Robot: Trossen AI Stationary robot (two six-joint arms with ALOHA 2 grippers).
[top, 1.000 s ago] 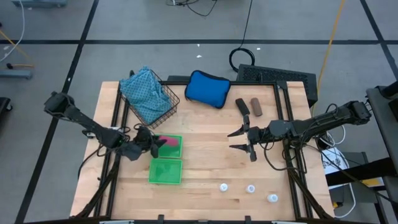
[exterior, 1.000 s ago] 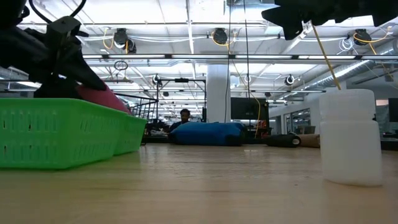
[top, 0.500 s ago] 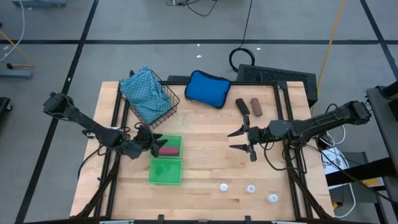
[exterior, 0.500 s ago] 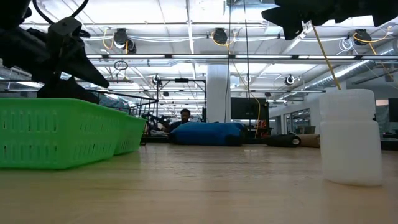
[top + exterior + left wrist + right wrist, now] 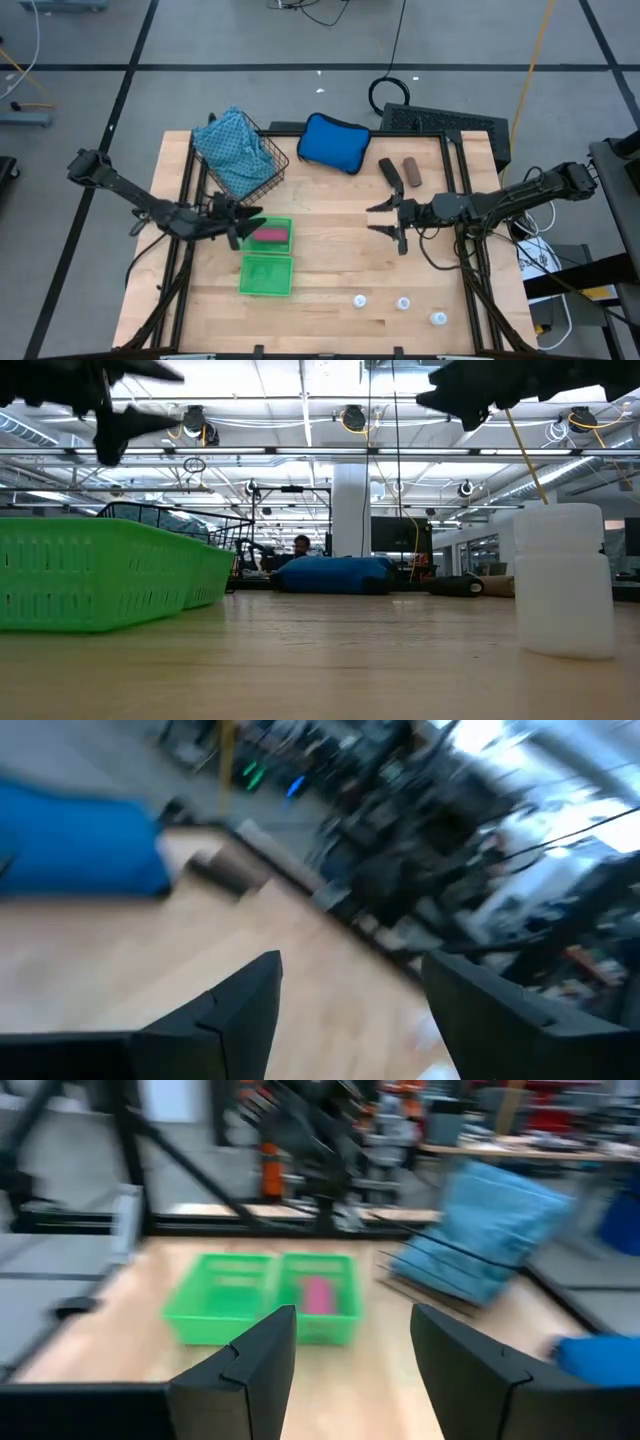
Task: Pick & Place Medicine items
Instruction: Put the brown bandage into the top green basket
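Note:
The pink medicine item (image 5: 270,235) lies flat in the far compartment of the green basket (image 5: 266,290). My left gripper (image 5: 248,226) hovers open and empty above that compartment's left rim; its wrist view shows nothing between its fingers (image 5: 350,985). The black item (image 5: 390,172) and the brown item (image 5: 411,172) lie on the wood at the far right. Three white bottles (image 5: 360,299) (image 5: 403,303) (image 5: 438,318) stand near the front edge. My right gripper (image 5: 373,218) waits open and empty right of centre, facing the basket (image 5: 232,1295).
A wire basket holding a light-blue cloth (image 5: 236,152) stands at the far left, and a blue padded pouch (image 5: 335,143) lies beside it at the far middle. Bare wood lies between the green basket and my right gripper. A black keyboard (image 5: 445,122) sits beyond the far right corner.
My left gripper has opened and let go of the pink item, which now lies in the green basket's far compartment. The gripper has then risen clear of the basket and tipped up toward level.

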